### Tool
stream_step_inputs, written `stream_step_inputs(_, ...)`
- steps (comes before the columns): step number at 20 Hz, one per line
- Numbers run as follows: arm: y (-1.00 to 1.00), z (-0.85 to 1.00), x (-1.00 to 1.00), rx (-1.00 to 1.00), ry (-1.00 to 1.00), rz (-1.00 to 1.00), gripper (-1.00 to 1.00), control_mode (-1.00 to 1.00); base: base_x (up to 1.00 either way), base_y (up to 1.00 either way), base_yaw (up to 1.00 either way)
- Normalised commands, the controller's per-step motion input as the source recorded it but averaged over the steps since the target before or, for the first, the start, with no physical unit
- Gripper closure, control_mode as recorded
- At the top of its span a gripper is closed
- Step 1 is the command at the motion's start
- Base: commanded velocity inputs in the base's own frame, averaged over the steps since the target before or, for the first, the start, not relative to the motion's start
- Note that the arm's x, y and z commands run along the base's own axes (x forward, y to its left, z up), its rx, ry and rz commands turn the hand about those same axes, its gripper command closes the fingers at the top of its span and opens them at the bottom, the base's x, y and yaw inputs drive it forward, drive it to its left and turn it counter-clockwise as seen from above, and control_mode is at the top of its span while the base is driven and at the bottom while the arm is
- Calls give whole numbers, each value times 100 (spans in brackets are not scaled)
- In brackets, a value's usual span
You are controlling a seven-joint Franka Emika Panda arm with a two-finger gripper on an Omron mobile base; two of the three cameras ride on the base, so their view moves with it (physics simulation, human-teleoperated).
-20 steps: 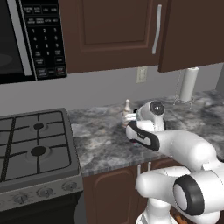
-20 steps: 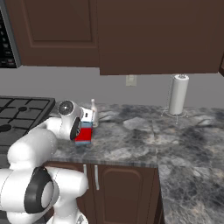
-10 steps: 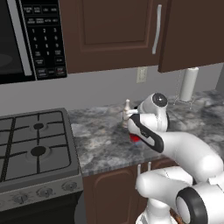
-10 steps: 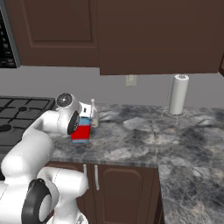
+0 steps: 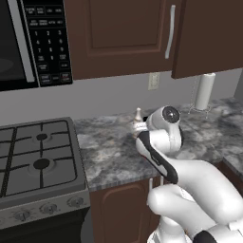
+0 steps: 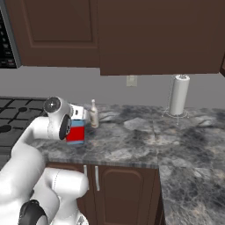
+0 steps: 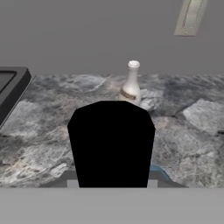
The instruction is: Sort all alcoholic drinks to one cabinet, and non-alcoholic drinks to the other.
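From the left base camera the arm's wrist hangs low over the grey stone tabletop [image 5: 109,147], and it blocks nearly everything it is working on; just the top of the pale bottle [image 5: 138,116] pokes up behind it, close to the wall. Overhead is the cabinet [image 5: 123,35], door closed, with its silver handle [image 5: 169,32] well above the hand. That is the first worry: the door has to be opened, and the hand looks busy.

From the right base camera the blue box [image 6: 76,130] shows at the end of the hand, its red label plain, seemingly just clear of the tabletop, though I can't be sure. The fingers are closed on it, I judge. The pale bottle stands just beside it, toward the wall, so a careless swing on the way up could clip it and topple it. A paper towel roll [image 6: 179,95] sits well apart, out of harm's way.

From the hand camera the box's black top [image 7: 111,142] sits right under the lens, between the fingers, with the pale bottle upright just beyond. The grip seems to sit near the top of a squat, heavy shape; if it is shallow, the box could tilt or slip during a lift
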Motion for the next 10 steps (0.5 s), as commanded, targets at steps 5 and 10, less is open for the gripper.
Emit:
stream_step_inputs(5,16,26,-31,-1,-10,0,100,-100,0,0,0)
stream_step_inputs(10,13,33,-34,-1,-14,0,100,-100,0,0,0)
